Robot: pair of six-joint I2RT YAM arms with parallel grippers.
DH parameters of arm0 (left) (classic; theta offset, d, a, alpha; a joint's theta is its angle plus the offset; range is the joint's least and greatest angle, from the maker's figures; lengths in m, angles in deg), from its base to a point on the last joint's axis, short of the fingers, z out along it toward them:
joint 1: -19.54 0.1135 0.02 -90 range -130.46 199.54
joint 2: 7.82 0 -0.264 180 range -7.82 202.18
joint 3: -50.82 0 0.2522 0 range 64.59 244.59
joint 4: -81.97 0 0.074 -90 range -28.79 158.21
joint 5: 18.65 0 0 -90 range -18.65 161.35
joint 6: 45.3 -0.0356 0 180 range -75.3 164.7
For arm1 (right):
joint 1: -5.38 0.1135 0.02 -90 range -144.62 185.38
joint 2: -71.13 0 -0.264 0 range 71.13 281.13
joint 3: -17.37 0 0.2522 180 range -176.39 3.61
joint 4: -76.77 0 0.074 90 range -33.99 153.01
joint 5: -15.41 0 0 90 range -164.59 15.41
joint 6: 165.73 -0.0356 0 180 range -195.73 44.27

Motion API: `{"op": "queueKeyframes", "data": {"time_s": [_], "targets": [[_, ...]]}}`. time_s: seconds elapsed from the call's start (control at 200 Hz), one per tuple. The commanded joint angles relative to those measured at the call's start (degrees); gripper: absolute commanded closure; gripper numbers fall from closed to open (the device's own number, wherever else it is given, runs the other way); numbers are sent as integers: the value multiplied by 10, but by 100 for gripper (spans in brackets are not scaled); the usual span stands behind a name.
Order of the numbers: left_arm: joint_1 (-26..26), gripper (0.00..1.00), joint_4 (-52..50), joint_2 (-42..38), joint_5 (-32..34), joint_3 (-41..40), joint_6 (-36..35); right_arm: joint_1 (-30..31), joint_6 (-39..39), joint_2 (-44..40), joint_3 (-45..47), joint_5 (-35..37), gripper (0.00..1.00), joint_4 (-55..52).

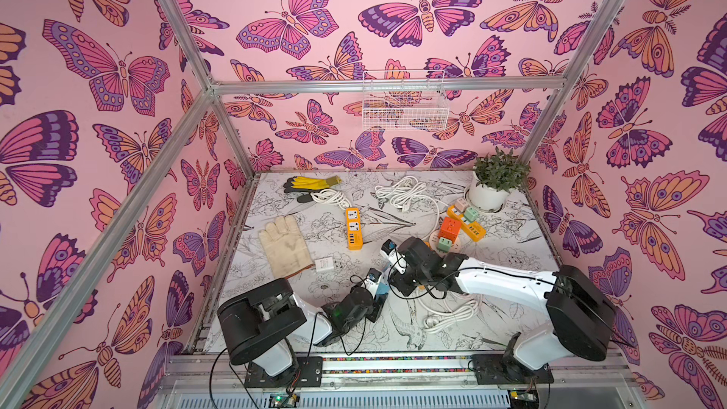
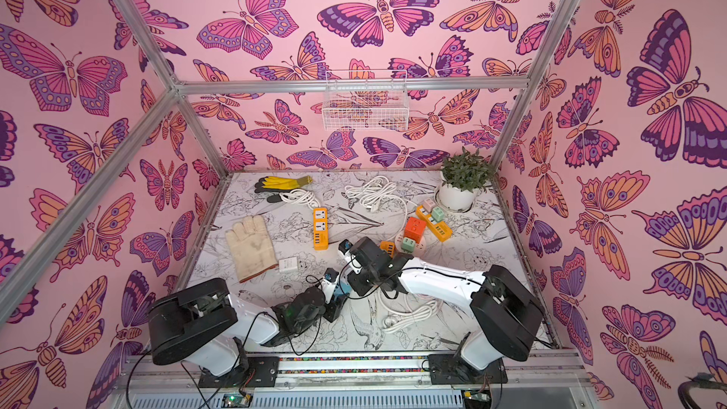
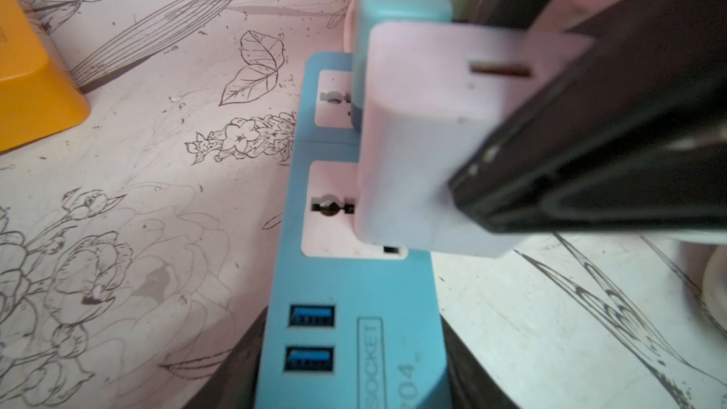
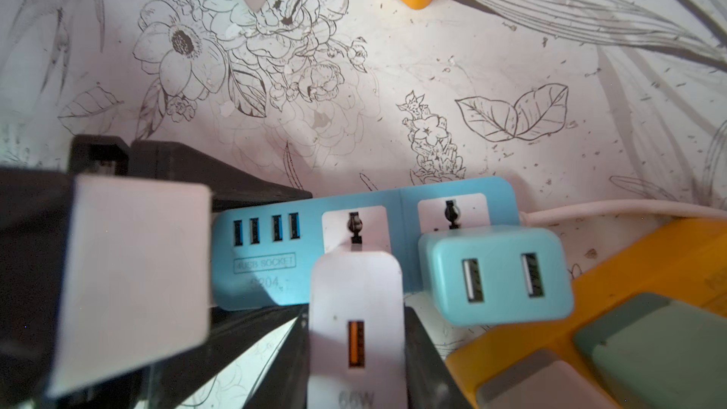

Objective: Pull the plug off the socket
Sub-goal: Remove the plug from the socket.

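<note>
The socket is a blue power strip (image 3: pixel 354 289) (image 4: pixel 259 289) lying on the flower-print table, with just a sliver of blue (image 1: pixel 382 289) (image 2: pixel 346 288) showing in both top views between the two wrists. My left gripper (image 3: pixel 354 348) is shut on its USB end, one black finger on each long side. The plug, a white charger block (image 3: pixel 413 131) (image 4: pixel 356 293), stands on the outlet nearest the USB ports. My right gripper (image 4: pixel 356 348) is shut on it, its fingers (image 3: pixel 590 131) flat against the plug's sides. The plug's prongs are hidden.
A blue USB adapter (image 4: pixel 495 273) sits in the strip's other outlet, beside the plug. Orange power strips (image 1: pixel 353 228) (image 1: pixel 466 222), an orange cube (image 1: pixel 449 228), a cloth glove (image 1: pixel 285 247), a small white charger (image 1: pixel 324 264), white cables (image 1: pixel 448 308) and a potted plant (image 1: pixel 495 182) lie around.
</note>
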Motion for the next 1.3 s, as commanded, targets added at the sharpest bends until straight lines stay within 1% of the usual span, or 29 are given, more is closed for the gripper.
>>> {"op": "queueKeyframes", "data": {"time_s": [0.0,0.045,0.135,0.19,0.255,0.3,0.421,0.491,0.531,0.611,0.721,0.786,0.886,0.966,1.066,1.106,1.152,1.207,1.297], "targets": [[8,53,-45,22,-40,-12,31,-10,-37,-1,32,-43,88,-11],[9,53,-50,25,-39,-8,34,13,-28,-8,39,-34,88,0],[10,53,-53,33,-32,-6,36,91,-7,-7,34,33,88,3],[11,53,-49,35,-30,-7,36,109,-14,3,21,55,88,-1],[12,53,-47,33,-28,-10,35,106,-37,13,4,67,88,-12],[12,53,-46,30,-28,-12,34,92,-51,14,-10,74,87,-27],[13,53,-50,22,-28,-15,32,26,-81,5,-17,25,87,-47],[14,53,-52,21,-28,-15,32,7,-80,-16,0,10,87,-41],[15,53,-52,21,-28,-14,34,7,-75,-28,13,8,87,-34],[16,53,-53,23,-29,-12,33,20,-70,-45,50,-18,88,2],[17,53,-56,25,-28,-11,33,95,-64,-43,69,27,88,36],[18,53,-56,25,-25,-11,31,112,-74,-29,55,40,88,44],[21,53,-56,22,-24,-12,30,104,-85,-7,8,63,88,3],[23,53,-77,17,-25,-12,29,70,-83,-6,-22,38,88,-26],[25,53,-84,11,-26,-11,27,17,-83,-27,-10,-2,88,-30],[26,53,-86,9,-27,-11,26,7,-80,-41,8,-6,88,-27],[27,53,-89,8,-27,-10,25,6,-76,-56,27,-5,88,-20],[27,53,-91,8,-29,-7,25,10,-75,-71,55,-22,88,2],[27,53,-96,9,-29,-3,24,61,-79,-83,84,14,89,35]]}}
